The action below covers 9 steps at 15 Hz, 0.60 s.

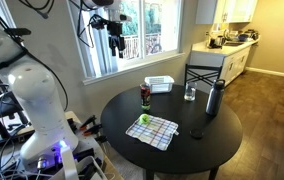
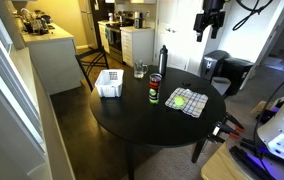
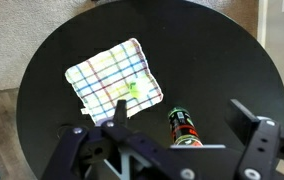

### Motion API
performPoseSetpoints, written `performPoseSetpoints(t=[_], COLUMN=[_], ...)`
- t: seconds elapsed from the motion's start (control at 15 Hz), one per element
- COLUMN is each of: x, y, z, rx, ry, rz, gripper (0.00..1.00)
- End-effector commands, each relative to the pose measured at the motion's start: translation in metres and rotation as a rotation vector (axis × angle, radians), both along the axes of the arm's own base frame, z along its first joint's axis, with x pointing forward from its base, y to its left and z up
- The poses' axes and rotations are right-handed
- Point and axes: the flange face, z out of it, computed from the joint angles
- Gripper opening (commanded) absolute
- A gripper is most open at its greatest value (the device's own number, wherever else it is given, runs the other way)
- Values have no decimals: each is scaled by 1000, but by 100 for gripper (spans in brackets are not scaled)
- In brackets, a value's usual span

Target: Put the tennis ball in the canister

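- Round black table (image 1: 197,140) fills the lower middle of both exterior views, with a window behind it at upper left and a kitchen counter at upper right in an exterior view.
- White robot base (image 1: 37,100) stands at the left edge of the frame.
- Gripper (image 1: 115,42) hangs high above the table at upper centre, well clear of everything. In the wrist view its fingers (image 3: 250,130) are spread wide.
- Checkered cloth (image 1: 157,132) lies flat on the near-left part of the table.
- Tennis ball (image 1: 142,118) sits on the cloth's upper-left corner, and also shows in the wrist view (image 3: 134,90).
- Canister (image 1: 145,96) stands upright just behind the ball, apart from it.
- White basket (image 1: 160,84) is at the far table edge.
- Clear glass (image 1: 190,93) stands right of the basket.
- Dark bottle (image 1: 214,97) stands upright, furthest right, with a black chair (image 1: 204,72) behind.
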Motion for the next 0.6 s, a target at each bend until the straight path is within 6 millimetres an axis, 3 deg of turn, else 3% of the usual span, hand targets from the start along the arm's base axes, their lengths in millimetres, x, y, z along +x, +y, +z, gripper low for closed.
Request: performPoseSetpoints(t=[0.0,0.4,0.53], x=[0,0,1], y=[0,0,-7], z=[1,1,-10], rx=[0,0,11], ry=[1,1,-33], rz=[0,0,-21], gripper=[100,100,100])
